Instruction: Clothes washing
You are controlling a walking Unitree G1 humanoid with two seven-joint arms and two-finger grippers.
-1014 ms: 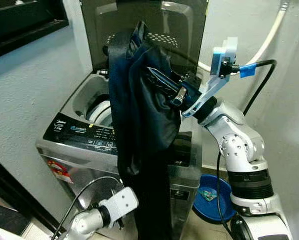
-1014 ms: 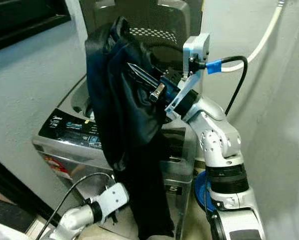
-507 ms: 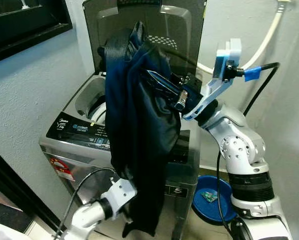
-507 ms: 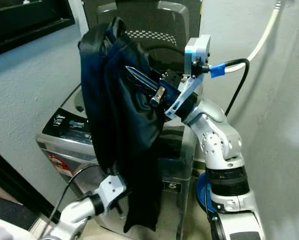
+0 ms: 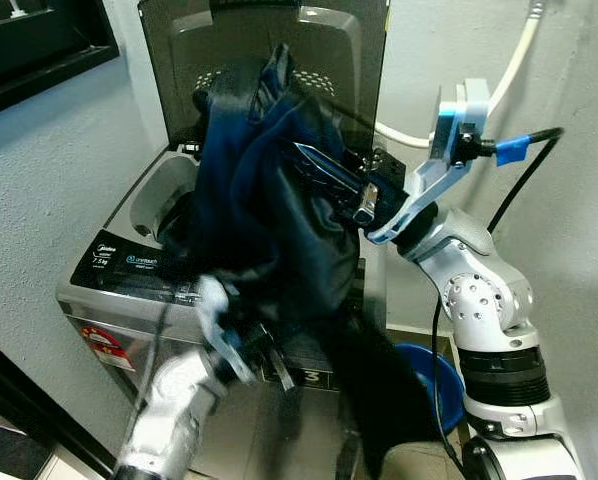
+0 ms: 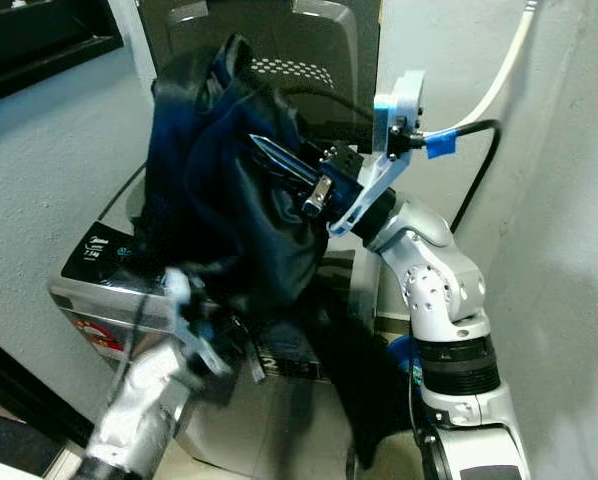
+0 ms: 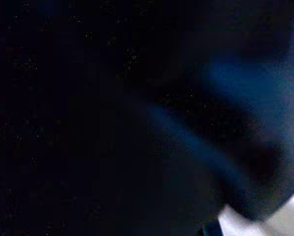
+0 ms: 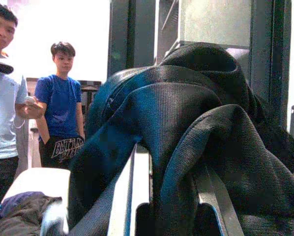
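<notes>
A dark navy garment (image 5: 279,220) hangs bunched over the open top of a grey top-loading washing machine (image 5: 129,265), whose lid (image 5: 179,50) stands upright behind it. My right gripper (image 5: 314,162) is raised above the machine and shut on the cloth, which drapes over its fingers (image 8: 122,196) in the right wrist view. The garment's tail trails down the machine's front towards the floor (image 5: 379,400). My left gripper (image 5: 264,355), blurred, is up against the lower folds in front of the machine. Dark blue cloth (image 7: 225,98) is pressed close in the left wrist view.
A blue basin (image 5: 451,385) sits on the floor to the right of the machine, beside my right arm. A white hose (image 5: 509,70) runs up the wall behind. A dark window frame (image 5: 39,40) is at the upper left. Two people (image 8: 61,108) stand behind.
My left arm has swung up from near the floor into the hanging garment. The cloth's lower part has bunched and its tail has swung right. The right gripper holds as before.
</notes>
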